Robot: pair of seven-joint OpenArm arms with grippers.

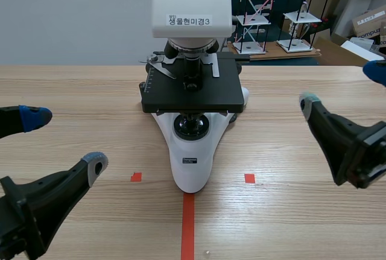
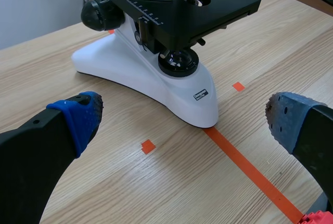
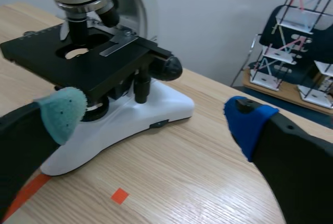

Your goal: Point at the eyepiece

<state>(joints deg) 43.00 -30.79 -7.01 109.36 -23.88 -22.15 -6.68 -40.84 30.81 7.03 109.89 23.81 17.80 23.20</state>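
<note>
Scene view: the microscope stands on the tape line; its eyepiece is out of frame. The left gripper and right gripper flank it, fingers apart.
Left wrist view: the white base lies ahead of the spread fingers.
Right wrist view: the black stage lies ahead, fingers spread.

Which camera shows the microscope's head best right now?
Scene view: the white head with its label faces the camera, though cut off above. Right wrist view catches only its underside over the objectives; left wrist view shows none of it.
</note>
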